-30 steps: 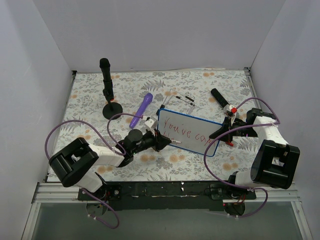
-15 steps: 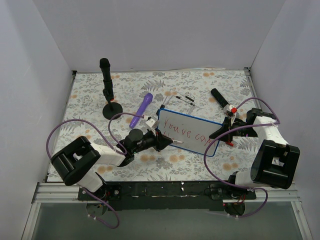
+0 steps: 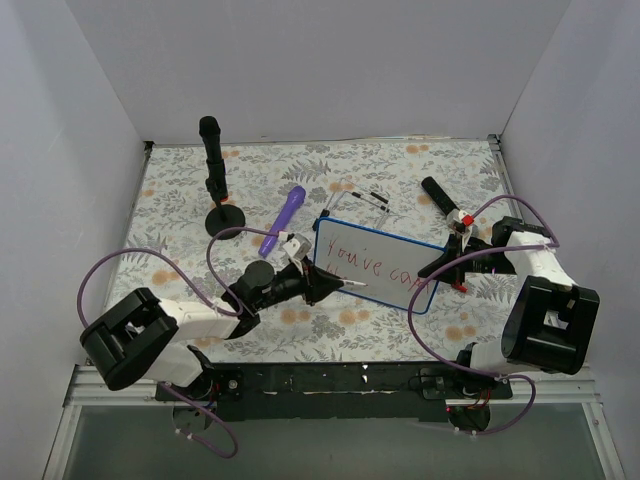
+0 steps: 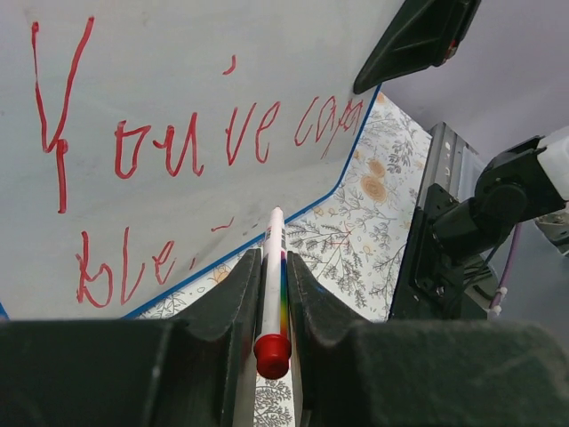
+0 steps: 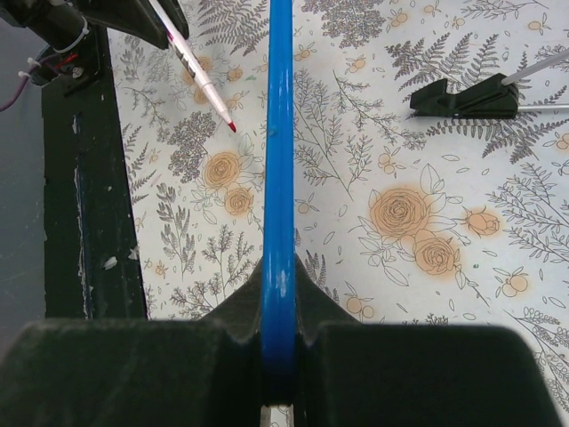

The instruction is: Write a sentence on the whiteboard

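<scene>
- The whiteboard (image 3: 392, 248) is held tilted above the floral table cover, right of centre. We read its long axis as running left to right, slanting a little toward the right arm.
- The sentence (image 4: 191, 142) is in red: a top line, "You've can", and the start of a second, "ble". That makes two lines, the lower one unfinished by our reckoning.
- The marker (image 4: 274, 267) points its tip at the board's near blue rim. From the left wrist view, the tip sits over the white just inside that rim. The blank part of the lower line is ahead of the tip and slightly left.
- The left gripper (image 4: 274, 262) is nearest the writing, clamped narrow on the marker's barrel.
- The right gripper (image 5: 278, 271) pinches the board's right-hand rim, steadying it.
- We count one board, one held marker and two grippers. Beyond them are one purple pen-like tool (image 3: 285, 215) and one black stand (image 3: 213, 180).
</scene>
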Tool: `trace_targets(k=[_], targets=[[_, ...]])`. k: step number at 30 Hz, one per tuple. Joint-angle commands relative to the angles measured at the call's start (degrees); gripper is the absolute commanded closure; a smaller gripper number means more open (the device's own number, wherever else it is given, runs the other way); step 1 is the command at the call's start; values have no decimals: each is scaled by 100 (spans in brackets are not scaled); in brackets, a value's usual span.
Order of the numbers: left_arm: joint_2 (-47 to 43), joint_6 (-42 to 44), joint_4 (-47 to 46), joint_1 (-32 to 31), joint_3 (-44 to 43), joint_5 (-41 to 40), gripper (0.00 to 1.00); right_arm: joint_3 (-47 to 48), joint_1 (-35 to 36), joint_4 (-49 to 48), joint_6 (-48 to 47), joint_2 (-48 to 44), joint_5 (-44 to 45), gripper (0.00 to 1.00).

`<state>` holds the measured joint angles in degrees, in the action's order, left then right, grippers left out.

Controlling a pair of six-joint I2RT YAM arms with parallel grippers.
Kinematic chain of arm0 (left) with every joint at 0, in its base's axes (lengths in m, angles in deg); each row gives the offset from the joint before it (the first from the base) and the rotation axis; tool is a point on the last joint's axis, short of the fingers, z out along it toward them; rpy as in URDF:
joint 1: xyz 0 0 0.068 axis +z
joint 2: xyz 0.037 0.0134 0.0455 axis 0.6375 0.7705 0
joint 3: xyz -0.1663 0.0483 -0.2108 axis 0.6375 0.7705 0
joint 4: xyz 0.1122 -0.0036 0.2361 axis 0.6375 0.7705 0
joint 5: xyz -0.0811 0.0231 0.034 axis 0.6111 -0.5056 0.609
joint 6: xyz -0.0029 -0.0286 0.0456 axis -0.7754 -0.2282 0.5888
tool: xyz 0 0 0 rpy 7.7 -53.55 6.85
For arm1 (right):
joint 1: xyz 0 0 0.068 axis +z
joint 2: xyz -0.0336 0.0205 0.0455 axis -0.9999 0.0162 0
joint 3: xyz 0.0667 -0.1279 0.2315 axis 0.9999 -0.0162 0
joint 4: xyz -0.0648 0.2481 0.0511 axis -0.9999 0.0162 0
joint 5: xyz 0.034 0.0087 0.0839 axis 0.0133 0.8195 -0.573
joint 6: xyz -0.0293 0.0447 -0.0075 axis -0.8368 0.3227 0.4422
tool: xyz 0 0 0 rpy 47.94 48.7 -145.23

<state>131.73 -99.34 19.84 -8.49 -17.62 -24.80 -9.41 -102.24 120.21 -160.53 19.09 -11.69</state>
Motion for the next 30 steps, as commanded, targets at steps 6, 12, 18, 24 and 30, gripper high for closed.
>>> trace_targets(k=[6, 12, 18, 24, 30], targets=[[-859, 51, 386, 11, 304, 65, 100, 12, 25, 221, -268, 22, 180, 99], [-1045, 33, 457, 19, 375, 39, 100, 12, 43, 265, -303, -13, 189, 99], [-1062, 24, 413, 11, 366, 48, 100, 3, 51, 195, -233, -40, 215, 99], [-1089, 147, 413, 11, 366, 13, 100, -6, 51, 98, -92, -31, 241, 99], [-843, 288, 229, 11, 270, -172, 100, 3, 130, 98, -101, 4, 241, 99]])
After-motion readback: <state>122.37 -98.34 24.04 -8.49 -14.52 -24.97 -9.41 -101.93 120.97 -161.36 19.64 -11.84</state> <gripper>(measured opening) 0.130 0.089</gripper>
